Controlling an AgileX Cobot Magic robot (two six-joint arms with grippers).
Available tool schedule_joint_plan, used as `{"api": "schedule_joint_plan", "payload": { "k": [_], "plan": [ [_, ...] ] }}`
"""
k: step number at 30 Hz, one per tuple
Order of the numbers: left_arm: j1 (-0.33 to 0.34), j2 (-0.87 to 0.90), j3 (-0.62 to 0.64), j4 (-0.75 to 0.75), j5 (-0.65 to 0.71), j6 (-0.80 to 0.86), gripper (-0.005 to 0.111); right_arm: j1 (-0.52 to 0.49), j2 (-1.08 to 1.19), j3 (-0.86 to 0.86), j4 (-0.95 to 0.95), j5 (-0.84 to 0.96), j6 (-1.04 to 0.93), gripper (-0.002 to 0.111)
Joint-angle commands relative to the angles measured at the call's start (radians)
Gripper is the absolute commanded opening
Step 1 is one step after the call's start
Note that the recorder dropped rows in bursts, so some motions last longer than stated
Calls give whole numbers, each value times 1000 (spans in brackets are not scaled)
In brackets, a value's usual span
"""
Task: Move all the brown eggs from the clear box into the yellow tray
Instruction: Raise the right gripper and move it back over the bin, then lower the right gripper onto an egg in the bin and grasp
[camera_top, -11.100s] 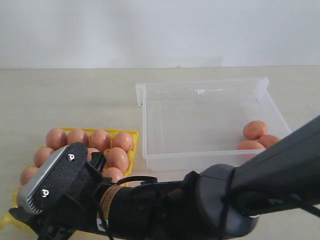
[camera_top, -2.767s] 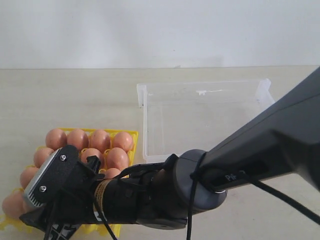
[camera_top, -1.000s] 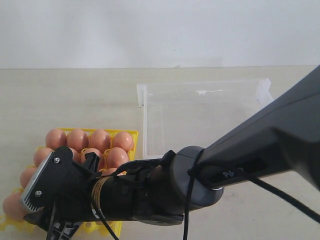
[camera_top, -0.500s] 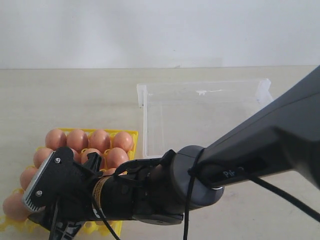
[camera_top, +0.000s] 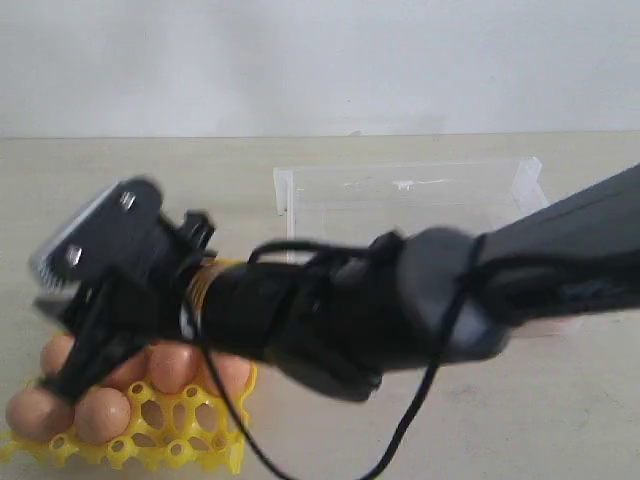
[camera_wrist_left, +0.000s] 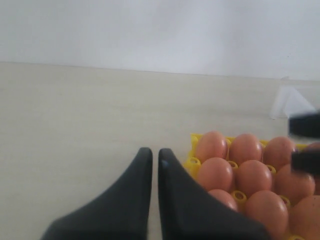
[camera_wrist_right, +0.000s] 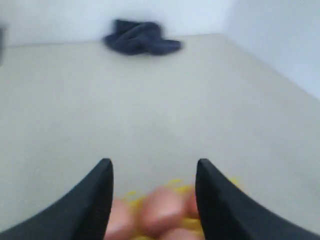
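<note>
The eggs (camera_top: 100, 415) sit in the tray (camera_top: 170, 445), right under the right claw (camera_wrist_right: 153, 167), and a few peek out between its two fingers. That claw is a little under half open and holds nothing. The left claw (camera_wrist_left: 153, 152) is pinched closed with nothing in it, and the tray's corner is just beside its tips. The box (camera_top: 400, 188) lies back behind the right claw, under its arm (camera_top: 430, 300). The arm covers so much of it that I can't tell if any eggs are left inside. Here is what worries me. The right claw looks blurry, so I think it is going fast. If it dips while it swings, a finger could hit an egg below and crack it or pop it out of its cup. A loose cable (camera_top: 420, 400) hangs from the arm near the tray. It could catch on the tray's edge and drag the whole thing, eggs and all. The arm could also bump the box's rim and shove it along the table (camera_top: 150, 190). And if the left claw slides sideways, it could push the tray and make the eggs wobble.
</note>
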Motion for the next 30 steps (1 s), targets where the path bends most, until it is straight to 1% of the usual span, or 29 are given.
{"api": "schedule_joint_plan", "payload": {
  "k": [1, 2, 3, 4, 5, 6, 7, 8, 11, 12, 14, 16, 19, 22, 30],
  "plan": [
    [-5, -4, 4, 5, -6, 0, 4, -251, -227, -72, 751, 613, -521, 44],
    [-5, -4, 4, 5, -6, 0, 4, -384, -246, -141, 820, 940, -557, 44],
    [-5, -4, 4, 5, -6, 0, 4, -488, -242, -201, 785, 1133, -529, 44],
    [-5, -4, 4, 5, -6, 0, 4, -578, -228, -275, 696, 1268, -483, 44],
    [-5, -4, 4, 5, -6, 0, 4, -614, -214, -310, 637, 1295, -458, 44],
    [-5, -4, 4, 5, -6, 0, 4, -657, -194, -364, 532, 1315, -442, 44],
    [-5, -4, 4, 5, -6, 0, 4, -679, -170, -402, 459, 1337, -421, 44],
    [-5, -4, 4, 5, -6, 0, 4, -698, -145, -455, 391, 1397, -394, 44],
    [-5, -4, 4, 5, -6, 0, 4, -720, -49, -613, 198, 1732, -293, 44],
    [-5, -4, 4, 5, -6, 0, 4, -720, -15, -655, 159, 1786, -289, 44],
    [-5, -4, 4, 5, -6, 0, 4, -717, 19, -676, 118, 1786, -266, 45],
    [-5, -4, 4, 5, -6, 0, 4, -717, 38, -676, 152, 1786, -249, 45],
    [-5, -4, 4, 5, -6, 0, 4, -715, 64, -676, 192, 1786, -348, 45],
    [-5, -4, 4, 5, -6, 0, 4, -715, 107, -676, 192, 1786, -451, 45],
    [-5, -4, 4, 5, -6, 0, 4, -715, 213, -674, 192, 1786, -455, 45]
  ]
}}
